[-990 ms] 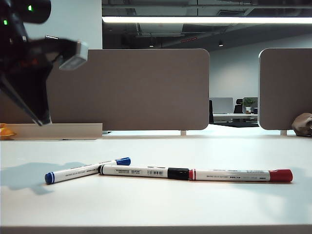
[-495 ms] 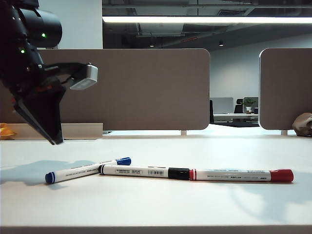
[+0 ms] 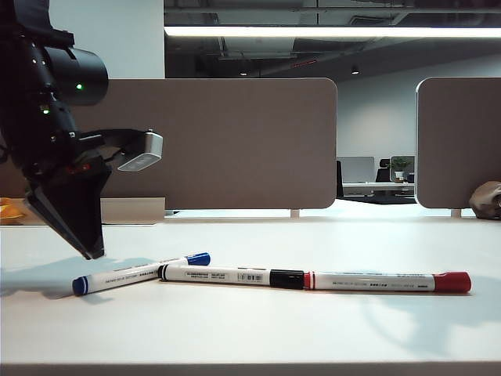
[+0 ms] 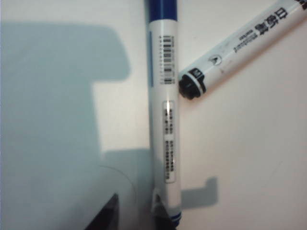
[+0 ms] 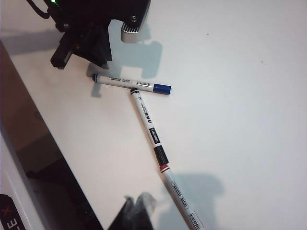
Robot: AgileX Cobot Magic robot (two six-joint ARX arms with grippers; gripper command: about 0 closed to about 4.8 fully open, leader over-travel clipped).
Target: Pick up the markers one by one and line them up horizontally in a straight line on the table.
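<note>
Three markers lie on the white table point(image 3: 250, 333). The blue-capped marker point(image 3: 141, 272) lies slanted at the left. The black-capped marker point(image 3: 231, 275) and the red-capped marker point(image 3: 387, 281) lie end to end in a near-level row. My left gripper point(image 3: 91, 251) hangs open just above the blue marker's left end. In the left wrist view the blue marker point(image 4: 163, 110) runs past one finger of the left gripper point(image 4: 136, 219), with nothing between the fingers. My right gripper point(image 5: 139, 207) is closed on something small and grey, high over the red marker point(image 5: 180, 197).
Grey-brown divider panels point(image 3: 235, 141) stand behind the table. A low beige ledge point(image 3: 102, 210) and an orange object point(image 3: 11, 211) sit at the back left, a brown object point(image 3: 487, 200) at the back right. The table's dark edge point(image 5: 38, 143) shows in the right wrist view.
My left gripper has come down and moved right, toward the blue marker's left end. The markers have not moved.
</note>
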